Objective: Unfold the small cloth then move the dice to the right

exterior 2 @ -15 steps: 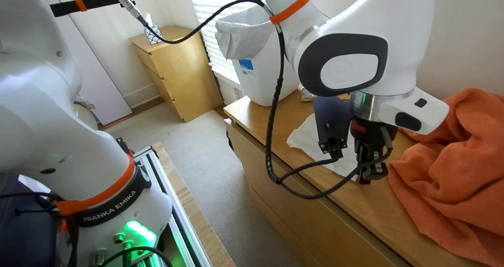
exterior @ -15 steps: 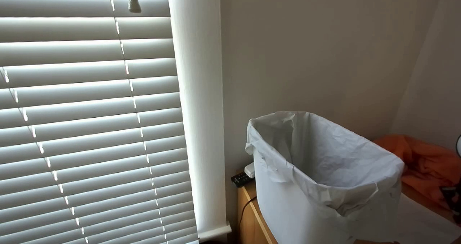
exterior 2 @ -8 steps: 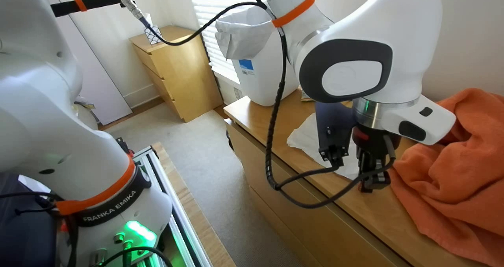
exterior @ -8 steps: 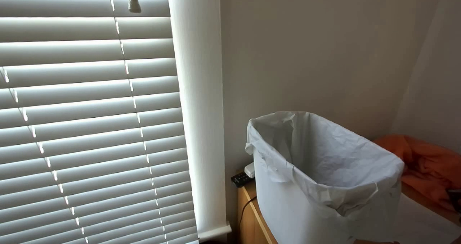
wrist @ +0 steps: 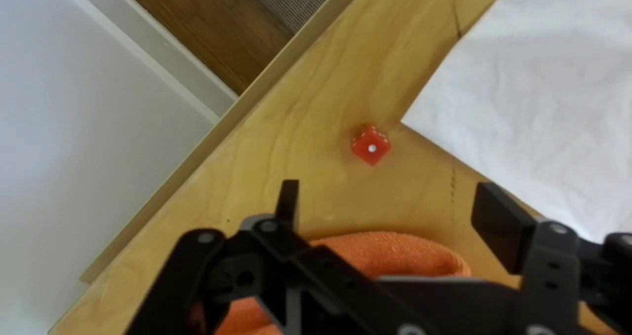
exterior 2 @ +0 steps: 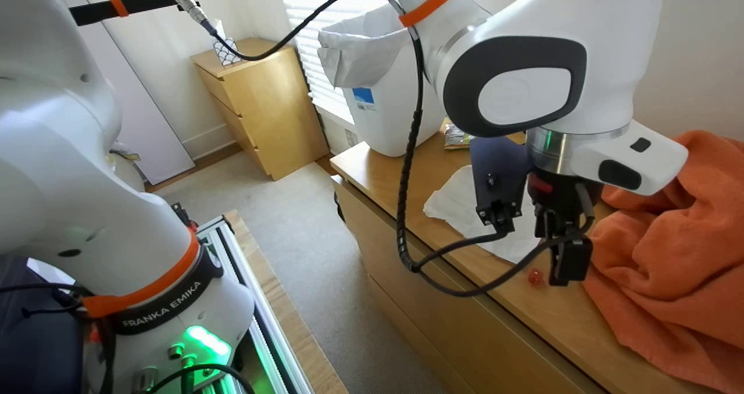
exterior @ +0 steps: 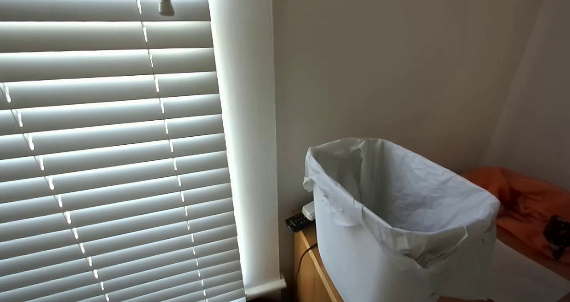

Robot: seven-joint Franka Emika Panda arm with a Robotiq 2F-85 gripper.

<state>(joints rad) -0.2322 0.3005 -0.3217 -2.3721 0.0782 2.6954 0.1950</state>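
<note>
Your gripper [wrist: 388, 192], jaws wide apart, had just shifted toward the crumpled orange cloth [exterior 2: 680, 260], unblocking an exterior view of the red die [exterior 2: 536, 276] on the dresser top [exterior 2: 395, 185] near the white sheet [wrist: 543, 107], so it had probably just been moved and released there.

The rounded white arm [exterior 2: 610, 63] has orange bands [exterior 2: 433, 3], black cables [exterior 2: 402, 208], FRANKA EMIKA lettering [exterior 2: 161, 307] and a black tool [wrist: 388, 191].

Daylight through blinds [exterior: 111, 146]; adjacent wall [exterior: 378, 70] dim; green lamp [exterior 2: 207, 340] glaring on robot base [exterior 2: 154, 343].
</note>
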